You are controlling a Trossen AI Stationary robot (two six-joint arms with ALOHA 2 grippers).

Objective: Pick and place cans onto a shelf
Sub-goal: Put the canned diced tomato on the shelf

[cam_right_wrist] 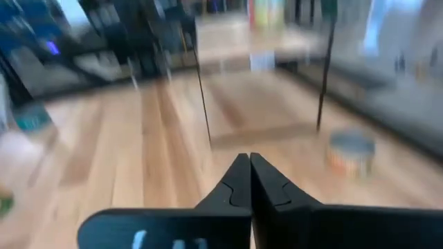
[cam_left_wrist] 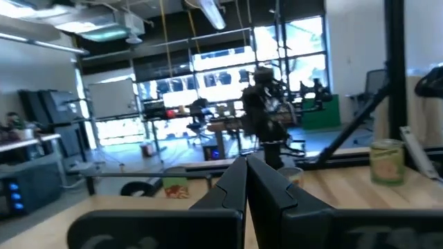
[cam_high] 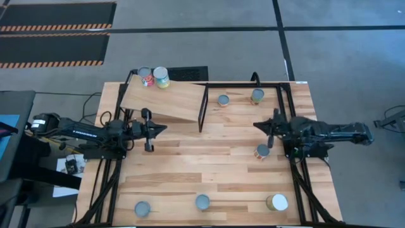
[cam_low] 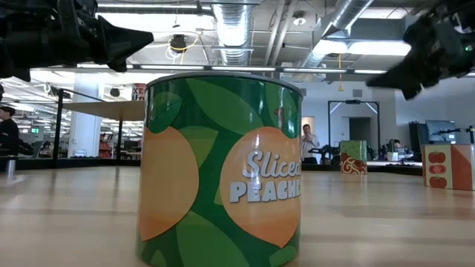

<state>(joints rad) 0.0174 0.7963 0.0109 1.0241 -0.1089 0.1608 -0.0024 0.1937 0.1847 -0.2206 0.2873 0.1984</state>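
The shelf [cam_high: 166, 101] is a sloping light-wood board on a black frame at the table's far left. Two cans [cam_high: 146, 77] [cam_high: 161, 77] stand at its far edge. Loose cans stand on the table: two at the far right [cam_high: 223, 100] [cam_high: 257, 96], one at mid right [cam_high: 262, 152], and three along the near edge [cam_high: 142, 209] [cam_high: 202, 202] [cam_high: 276, 202], the last wider with a cream top. My left gripper [cam_high: 165, 129] [cam_left_wrist: 246, 169] is shut and empty, in front of the shelf. My right gripper [cam_high: 255, 125] [cam_right_wrist: 250, 166] is shut and empty, between the far-right cans and the mid-right can.
A black metal frame [cam_high: 278, 85] runs along the table's far and right sides. In the low view a green "Sliced Peaches" can [cam_low: 223, 174] fills the foreground, and both arms hang well above the tabletop. Open tabletop [cam_high: 209, 158] lies between the two grippers.
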